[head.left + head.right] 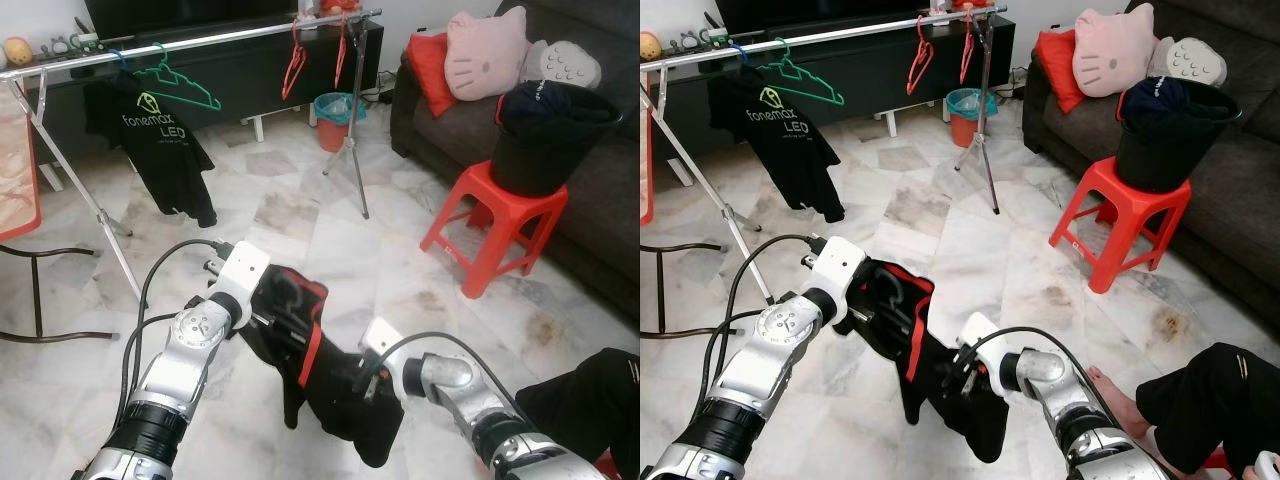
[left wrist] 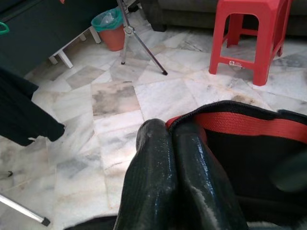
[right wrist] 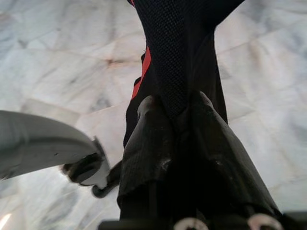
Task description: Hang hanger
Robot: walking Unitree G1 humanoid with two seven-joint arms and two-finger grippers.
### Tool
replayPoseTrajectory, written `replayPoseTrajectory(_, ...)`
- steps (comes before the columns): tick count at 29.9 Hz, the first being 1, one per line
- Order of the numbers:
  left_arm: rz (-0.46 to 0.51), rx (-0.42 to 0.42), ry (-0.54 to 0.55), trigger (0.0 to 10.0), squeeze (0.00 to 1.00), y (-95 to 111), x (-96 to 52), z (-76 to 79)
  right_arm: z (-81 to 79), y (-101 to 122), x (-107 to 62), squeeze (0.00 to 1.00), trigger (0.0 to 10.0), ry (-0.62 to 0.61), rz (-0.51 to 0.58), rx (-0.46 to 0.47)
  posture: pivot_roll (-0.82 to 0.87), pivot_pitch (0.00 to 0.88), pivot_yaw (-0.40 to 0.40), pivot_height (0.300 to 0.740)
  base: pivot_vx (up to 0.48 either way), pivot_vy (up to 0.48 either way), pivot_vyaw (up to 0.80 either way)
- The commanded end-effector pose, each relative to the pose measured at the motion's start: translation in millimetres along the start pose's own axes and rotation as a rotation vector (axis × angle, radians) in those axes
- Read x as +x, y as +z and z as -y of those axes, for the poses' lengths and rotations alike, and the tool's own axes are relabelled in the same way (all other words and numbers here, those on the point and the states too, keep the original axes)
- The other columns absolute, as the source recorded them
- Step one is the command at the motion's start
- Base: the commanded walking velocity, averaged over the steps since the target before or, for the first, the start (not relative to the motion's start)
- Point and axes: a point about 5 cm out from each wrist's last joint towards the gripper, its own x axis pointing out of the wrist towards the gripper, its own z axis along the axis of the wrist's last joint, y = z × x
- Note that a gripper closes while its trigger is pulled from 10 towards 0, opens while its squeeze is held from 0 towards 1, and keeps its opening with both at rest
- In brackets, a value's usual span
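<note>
A black garment with red trim [image 1: 322, 372] hangs low over the marble floor, stretched between my two grippers. My left gripper [image 1: 270, 300] is shut on its red-trimmed upper edge [image 2: 249, 125], fingers [image 2: 158, 167] pressed together. My right gripper [image 1: 357, 385] is shut on a fold of the black fabric [image 3: 177, 72] lower down. At the far left stands the silver clothes rail [image 1: 200, 40]. On it hang a green hanger [image 1: 182, 88], a black printed T-shirt [image 1: 160, 145] and two red hangers [image 1: 293, 62].
A red stool [image 1: 495, 225] carries a black bucket of clothes [image 1: 545, 135] beside the dark sofa [image 1: 600, 190]. An orange bin [image 1: 334, 120] stands by the rail's tripod leg [image 1: 355, 170]. A person's leg and bare foot [image 1: 1140, 395] are near right.
</note>
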Motion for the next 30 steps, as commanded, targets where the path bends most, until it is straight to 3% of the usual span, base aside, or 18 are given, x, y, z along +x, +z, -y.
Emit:
replayPoseTrajectory(1, 0.031, 0.020, 0.017, 0.0, 0.00, 5, 1.1, -4.4, -1.3, 5, 0.7, 0.00, 10.0, 0.044, 0.008, -0.023, -0.04, 0.020, -0.002, 0.740, 0.000, 0.000, 0.00)
replayPoseTrajectory(5, 0.020, 0.133, 0.011, 0.0, 0.00, -1, -0.7, -6.3, -2.6, 6, -2.6, 0.00, 10.0, 0.099, -0.001, -0.027, -0.04, 0.020, -0.002, 0.740, 0.000, 0.000, 0.00)
replayPoseTrajectory(11, -0.090, 0.350, -0.046, 0.0, 0.00, -24, -9.1, -14.8, -1.5, 3, -8.2, 0.00, 10.0, 0.114, -0.024, -0.045, -0.05, 0.022, -0.002, 0.740, 0.000, 0.000, 0.00)
replayPoseTrajectory(12, -0.115, 0.423, -0.058, 0.0, 0.00, -28, -10.8, -16.7, -1.2, 3, -9.2, 0.00, 10.0, 0.114, -0.025, -0.046, -0.05, 0.022, -0.002, 0.740, 0.000, 0.000, 0.00)
replayPoseTrajectory(13, -0.169, 0.563, -0.076, 0.0, 0.00, -37, -14.6, -21.4, 0.2, 2, -11.4, 0.00, 10.0, 0.107, -0.029, -0.050, -0.05, 0.023, -0.003, 0.740, 0.000, 0.000, 0.00)
replayPoseTrajectory(14, -0.196, 0.605, -0.062, 0.0, 0.00, -42, -17.0, -26.5, 1.0, 2, -13.3, 0.00, 10.0, 0.106, -0.033, -0.052, -0.05, 0.023, -0.003, 0.740, 0.000, 0.000, 0.00)
replayPoseTrajectory(22, -0.210, 0.666, -0.062, 0.0, 0.00, -45, -18.7, -30.3, 3.0, 1, -17.1, 0.00, 10.0, 0.095, -0.051, -0.073, -0.05, 0.024, -0.005, 0.740, 0.000, 0.000, 0.00)
replayPoseTrajectory(23, -0.182, 0.573, -0.134, 0.0, 0.00, -44, -19.2, -20.9, 3.6, 0, -17.7, 0.00, 10.0, 0.086, -0.054, -0.072, -0.05, 0.023, -0.005, 0.740, 0.000, 0.000, 0.00)
replayPoseTrajectory(24, -0.182, 0.573, -0.134, 0.0, 0.00, -44, -19.2, -20.9, 3.6, 0, -17.7, 0.00, 10.0, 0.086, -0.054, -0.072, -0.05, 0.023, -0.005, 0.740, 0.000, 0.000, 0.00)
replayPoseTrajectory(25, -0.169, 0.529, -0.165, 1.6, 0.00, -44, -19.7, -17.0, 3.8, 0, -17.9, 0.00, 10.0, 0.083, -0.054, -0.070, -0.05, 0.023, -0.005, 0.740, 0.000, 0.000, 0.00)
replayPoseTrajectory(26, -0.127, 0.451, -0.235, 9.5, 0.00, -41, -21.7, -9.4, 4.0, -1, -18.0, 0.00, 10.0, 0.077, -0.053, -0.069, -0.04, 0.023, -0.005, 0.740, 0.000, 0.000, 0.00)
replayPoseTrajectory(30, -0.096, 0.377, -0.257, 10.0, 0.00, -37, -23.0, -9.2, 4.2, -1, -18.0, 0.00, 10.0, 0.074, -0.053, -0.069, -0.04, 0.024, -0.004, 0.740, 0.000, 0.000, 0.00)
